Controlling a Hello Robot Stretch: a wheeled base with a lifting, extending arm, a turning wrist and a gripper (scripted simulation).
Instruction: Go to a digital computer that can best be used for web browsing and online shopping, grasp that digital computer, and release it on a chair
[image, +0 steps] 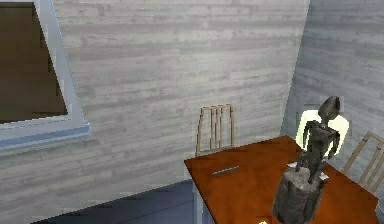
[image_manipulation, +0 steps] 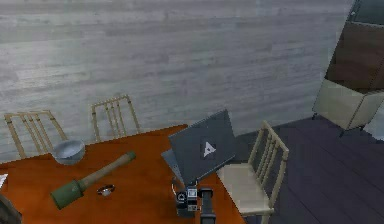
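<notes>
Arm side view. Orange-brown worktop (image_manipulation: 148, 150) fills the lower left of the frame. Grey laptop (image_manipulation: 205, 147) sits at the worktop's right-hand edge, centre frame. It is open, with a white triangular mark facing the camera, tilted, with its right part overhanging the edge toward a pale wooden chair (image_manipulation: 255, 178) with a cushioned seat at lower right.

Dark arm bar (image_manipulation: 208, 207) rises from the bottom edge. The pincer (image_manipulation: 180, 189) is just under the laptop's lower left corner. With worktop and laptop behind it, I cannot tell the pincer's state or whether it holds anything.

Also on the worktop: a grey bowl (image_manipulation: 68, 152) at left, a long green club-shaped object (image_manipulation: 95, 180) lying diagonally, and a small dark item (image_manipulation: 106, 190) just below it, too small to identify. Two slat-back chairs (image_manipulation: 115, 116) stand behind the worktop against the grey plank wall. A dark cabinet (image_manipulation: 358, 55) is at upper right, with a beige box-like piece (image_manipulation: 345, 105) below it.

Forward view. The same orange-brown surface (image: 250, 185) is at lower right. It carries a dark upright statue (image: 305, 175) and a thin dark stick-like object (image: 224, 170). A slat-back chair (image: 215, 128) stands behind it, and a window (image: 35, 70) is at upper left.
</notes>
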